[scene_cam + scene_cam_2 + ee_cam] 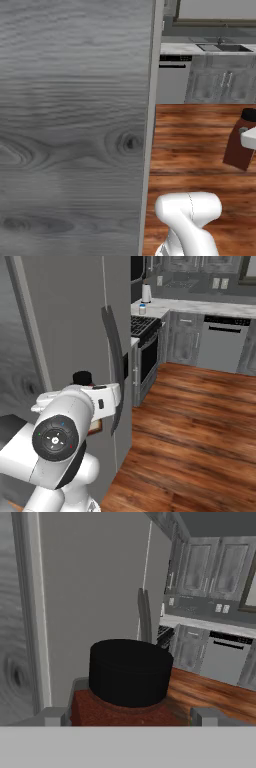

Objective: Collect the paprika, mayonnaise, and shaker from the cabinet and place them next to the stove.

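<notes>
Right up close in the hand view: paprika (127, 687) sitting between the two fingertips of the tool (129, 716), black cap up, dark red body below. Fingertips (54, 716) standing wide, one on each side of the bottle; looks clamped on the wide bottle, though actual contact hard to confirm from here. Long axis of the bottle running upright, cap toward the ceiling, no tilt to speak of. From the left base view, same bottle (241, 145) hanging over the wood floor (200, 130), clear of any shelf. Step in hand, by the look of it: first item out of the cabinet (75, 125) and on its way, carry phase. Next move calls for a drive or swing toward the far stove (145, 326), past the tall grey panel, keeping the bottle vertical, then a set-down on the pale worktop (165, 306) just beside the grates. Mayonnaise and shaker presumably left to fetch.
</notes>
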Available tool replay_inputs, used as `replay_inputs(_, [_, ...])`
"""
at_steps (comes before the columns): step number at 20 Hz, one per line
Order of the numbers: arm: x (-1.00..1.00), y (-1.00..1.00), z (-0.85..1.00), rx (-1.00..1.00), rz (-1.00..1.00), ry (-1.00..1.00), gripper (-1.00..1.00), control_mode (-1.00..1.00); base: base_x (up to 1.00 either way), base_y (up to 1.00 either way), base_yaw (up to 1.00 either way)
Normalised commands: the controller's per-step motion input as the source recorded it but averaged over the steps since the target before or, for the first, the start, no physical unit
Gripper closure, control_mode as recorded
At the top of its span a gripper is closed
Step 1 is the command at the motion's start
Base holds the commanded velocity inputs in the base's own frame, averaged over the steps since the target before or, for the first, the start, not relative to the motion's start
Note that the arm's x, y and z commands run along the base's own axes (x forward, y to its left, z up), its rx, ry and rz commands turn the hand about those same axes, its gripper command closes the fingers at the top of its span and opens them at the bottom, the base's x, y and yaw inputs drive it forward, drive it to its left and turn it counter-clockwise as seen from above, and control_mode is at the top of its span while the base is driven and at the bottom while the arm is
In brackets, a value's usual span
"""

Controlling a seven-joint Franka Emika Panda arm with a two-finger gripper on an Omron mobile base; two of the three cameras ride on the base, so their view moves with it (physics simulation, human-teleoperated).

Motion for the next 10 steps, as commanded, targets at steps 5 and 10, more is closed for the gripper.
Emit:
replay_inputs(5, [0.00, 0.00, 0.00, 0.00, 0.00, 0.00, 1.00, 1.00, 0.88, -0.12, 0.46])
replay_inputs(10, [0.00, 0.00, 0.00, 0.00, 0.00, 0.00, 1.00, 1.00, 0.51, -0.56, 0.30])
